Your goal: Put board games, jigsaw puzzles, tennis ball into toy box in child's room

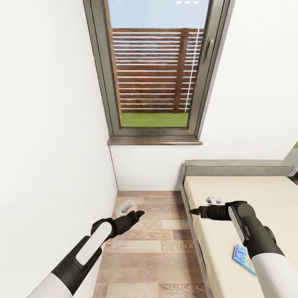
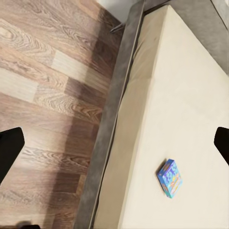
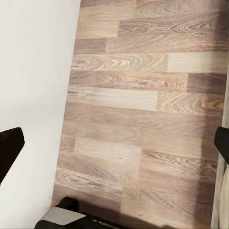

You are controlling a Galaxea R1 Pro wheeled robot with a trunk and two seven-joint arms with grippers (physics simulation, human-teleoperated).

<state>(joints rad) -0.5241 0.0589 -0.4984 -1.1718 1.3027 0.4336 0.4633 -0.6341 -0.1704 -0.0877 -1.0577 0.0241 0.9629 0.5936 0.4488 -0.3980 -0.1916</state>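
Observation:
A small blue board game [image 1: 243, 257] lies flat on the beige mattress of the bed [image 1: 252, 192], partly behind my right forearm. It is seen again as the blue board game [image 2: 170, 178] on the bed [image 2: 181, 90] in the left wrist view. My left gripper [image 1: 138, 214] hovers over the wood floor beside the bed, open and empty. My right gripper [image 1: 193, 211] hangs at the bed's near edge, also open and empty. Both point at each other, apart. The toy box, table, jigsaw puzzles and tennis ball are out of view.
A tall grey-framed window [image 1: 155, 70] fills the far wall above a wooden sill. A white wall [image 1: 49, 124] closes the left side. A strip of wood-plank floor [image 1: 153, 248] runs between that wall and the bed's grey frame [image 2: 107, 138].

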